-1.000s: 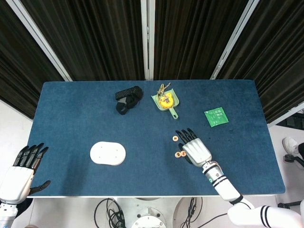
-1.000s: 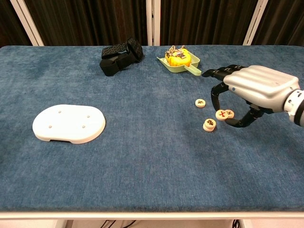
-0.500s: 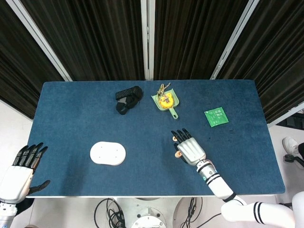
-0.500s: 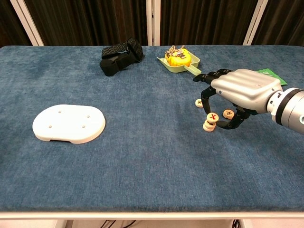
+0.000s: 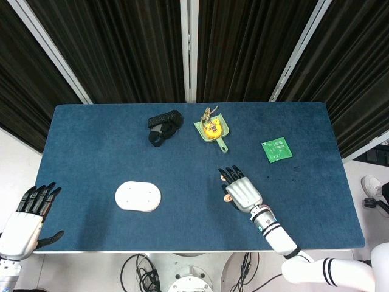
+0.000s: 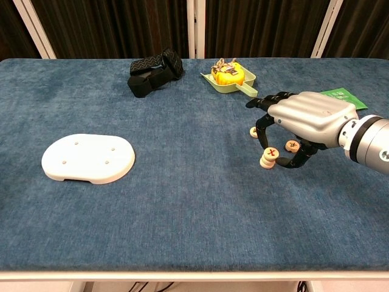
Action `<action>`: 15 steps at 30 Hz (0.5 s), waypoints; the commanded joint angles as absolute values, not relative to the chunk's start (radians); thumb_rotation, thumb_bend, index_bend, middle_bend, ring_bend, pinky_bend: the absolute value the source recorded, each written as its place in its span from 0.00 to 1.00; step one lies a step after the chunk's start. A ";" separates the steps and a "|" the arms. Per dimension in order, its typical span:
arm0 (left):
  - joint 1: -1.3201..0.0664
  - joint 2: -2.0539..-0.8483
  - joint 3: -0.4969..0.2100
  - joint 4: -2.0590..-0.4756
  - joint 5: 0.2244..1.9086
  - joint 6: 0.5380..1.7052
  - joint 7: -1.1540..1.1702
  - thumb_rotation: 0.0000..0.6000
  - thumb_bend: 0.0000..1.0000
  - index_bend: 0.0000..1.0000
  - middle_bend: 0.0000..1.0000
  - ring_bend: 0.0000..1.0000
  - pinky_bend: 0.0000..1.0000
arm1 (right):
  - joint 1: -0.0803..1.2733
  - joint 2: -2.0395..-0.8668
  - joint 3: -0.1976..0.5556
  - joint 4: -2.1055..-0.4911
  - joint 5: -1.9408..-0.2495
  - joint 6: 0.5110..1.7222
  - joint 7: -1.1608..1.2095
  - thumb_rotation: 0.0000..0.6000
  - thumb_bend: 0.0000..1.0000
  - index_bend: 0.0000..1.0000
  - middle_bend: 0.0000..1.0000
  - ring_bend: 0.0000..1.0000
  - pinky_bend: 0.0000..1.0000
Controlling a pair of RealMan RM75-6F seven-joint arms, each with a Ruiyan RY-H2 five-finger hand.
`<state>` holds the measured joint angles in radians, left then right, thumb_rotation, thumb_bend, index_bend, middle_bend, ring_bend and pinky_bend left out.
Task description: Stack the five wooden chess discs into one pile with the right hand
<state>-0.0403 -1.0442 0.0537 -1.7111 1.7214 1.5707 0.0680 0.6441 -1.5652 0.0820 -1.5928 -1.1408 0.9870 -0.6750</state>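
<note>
- I have the right hand (image 6: pixel 307 121) low over the blue table (image 6: pixel 182 201), palm down, on the right-centre of the cloth.
- Its fingers (image 6: pixel 266 129) curl down around a short pile of discs (image 6: pixel 267 156). The top disc, marked with a red cross, sits between a fingertip and the thumb. I judge the hand to be pinching that disc; whether it has let go I cannot tell for certain.
- I cannot read how many discs the pile holds from the chest view; it looks like two or three.
- Two more discs lie loose on the cloth. One disc (image 6: pixel 255 132) lies just beyond the pile, toward the far edge, under the fingertips. The other disc (image 6: pixel 293 145) lies just to the right of the pile, under the palm.
- In the head view the hand (image 5: pixel 243 190) covers nearly everything; only parts of two discs show at its left edge.
- Key relation: the pile lies at the left front corner of the hand, beneath the fingertips, and both loose discs are within the hand's shadow. The next pick calls for a short shift only.
- The discs are flat and round, so no long axis matters; approach is from above.
- The left hand (image 5: pixel 27 220) hangs off the near left corner of the table, fingers apart, holding nothing. It is well apart from the discs; the right hand is far nearer.
- Risk: curled fingers may knock the pile when the hand lifts.
</note>
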 commanded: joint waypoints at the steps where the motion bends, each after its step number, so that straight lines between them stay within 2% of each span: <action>1: -0.040 -1.044 0.054 -1.711 1.721 1.571 0.068 1.00 0.06 0.00 0.00 0.00 0.00 | 0.646 -1.567 0.079 -1.590 -1.138 0.989 -0.676 1.00 0.26 0.50 0.02 0.00 0.00; 15: -0.045 -1.044 0.053 -1.709 1.713 1.560 0.062 1.00 0.06 0.00 0.00 0.00 0.00 | 0.656 -1.566 0.069 -1.591 -1.118 0.992 -0.676 1.00 0.26 0.43 0.02 0.00 0.00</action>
